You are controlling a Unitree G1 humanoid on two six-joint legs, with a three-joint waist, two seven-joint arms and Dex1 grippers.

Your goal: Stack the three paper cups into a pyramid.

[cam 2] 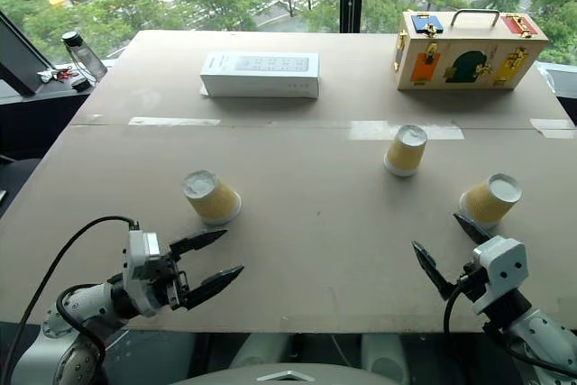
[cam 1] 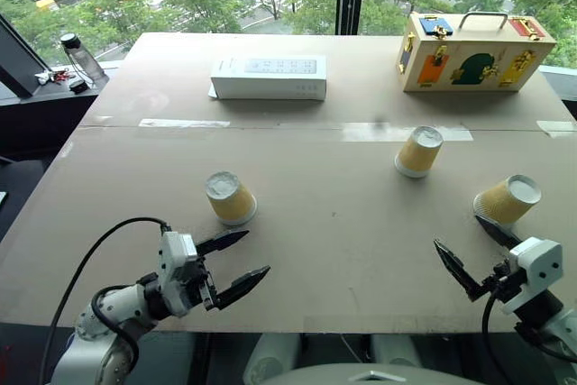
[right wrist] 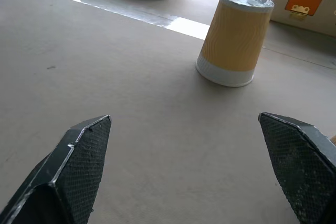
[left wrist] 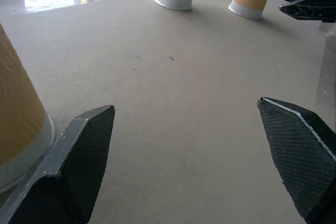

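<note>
Three paper cups stood upside down on the table (cam 1: 315,250), well apart from one another, so nothing of the pyramid was built yet. The left cup (cam 1: 231,198) sat just beyond my left gripper (cam 1: 236,266), the middle cup (cam 1: 419,151) stood farther back toward the strip of tape, and the right cup (cam 1: 508,201) was just beside my right gripper (cam 1: 478,263), leaning a little (or so it looked from above).

I judged this to be the very start: two cups had first to be brought side by side as a base, then the third set on top. The next move, as I saw it, called for reaching forward to the nearest cup and closing around its ribbed wall without crushing it.

Both of my grippers were spread wide and held nothing. My left fingers (left wrist: 84,150) hovered over bare table, with the left cup close beside one of them; I could not tell whether they touched. My right fingers (right wrist: 79,156) faced the middle cup across open table.
</note>
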